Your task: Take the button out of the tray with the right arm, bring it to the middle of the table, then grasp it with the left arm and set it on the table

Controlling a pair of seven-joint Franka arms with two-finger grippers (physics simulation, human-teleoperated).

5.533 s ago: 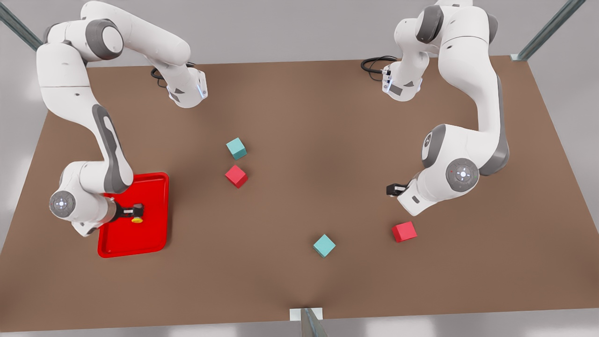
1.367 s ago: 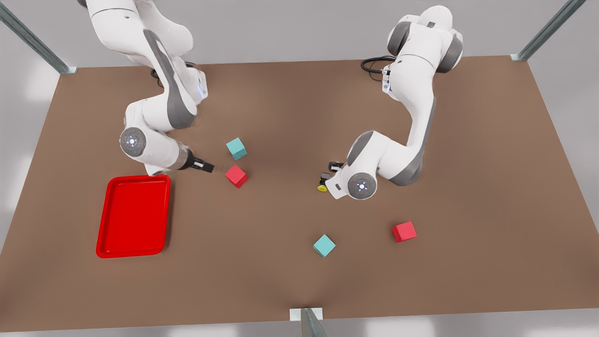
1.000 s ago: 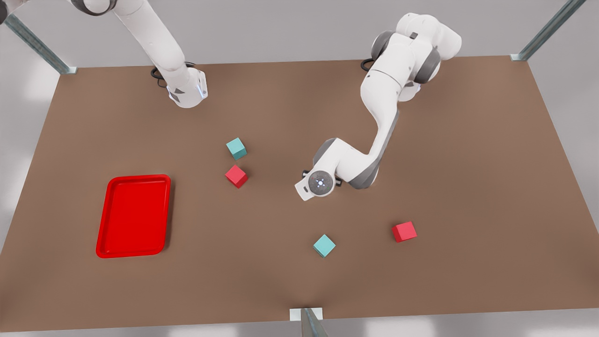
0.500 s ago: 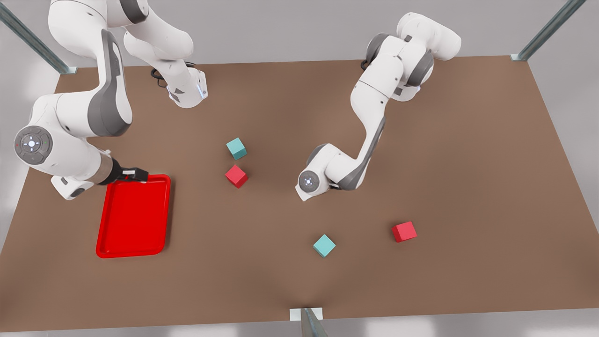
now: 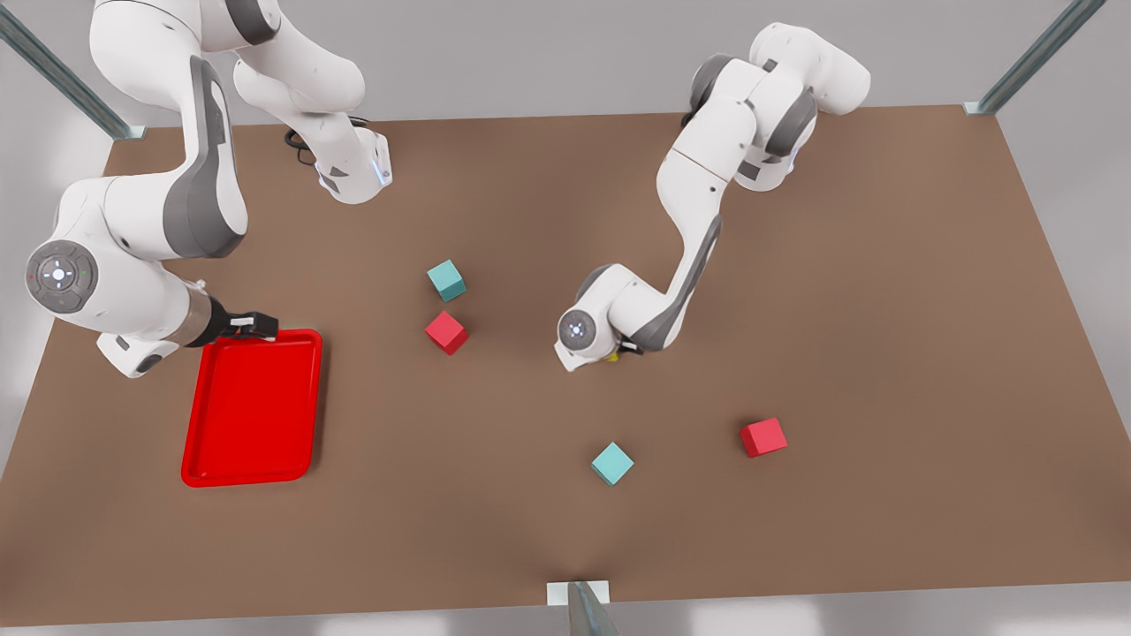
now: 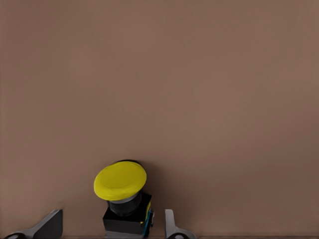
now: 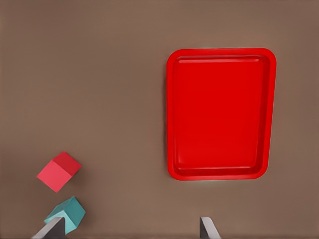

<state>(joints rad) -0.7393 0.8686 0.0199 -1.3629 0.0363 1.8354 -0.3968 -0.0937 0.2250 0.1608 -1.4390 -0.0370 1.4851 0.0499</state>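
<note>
left claw (image 6: 109, 226): fingers apart, either side of button (image 6: 121, 182) on mid worktop (image 5: 839, 291) | right claw (image 5: 256, 325): fingers apart, above tray (image 5: 252, 402) rim

The yellow-capped button (image 6: 121, 181) stands on the bare brown table (image 5: 795, 265); the red tray (image 5: 252, 408) lies well apart.

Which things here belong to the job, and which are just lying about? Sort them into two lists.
Job in hand:
button, between the left gripper's open fingers
tray
right gripper, open, over the tray's far rim
table

Lying about:
teal cubes
red cubes
</note>
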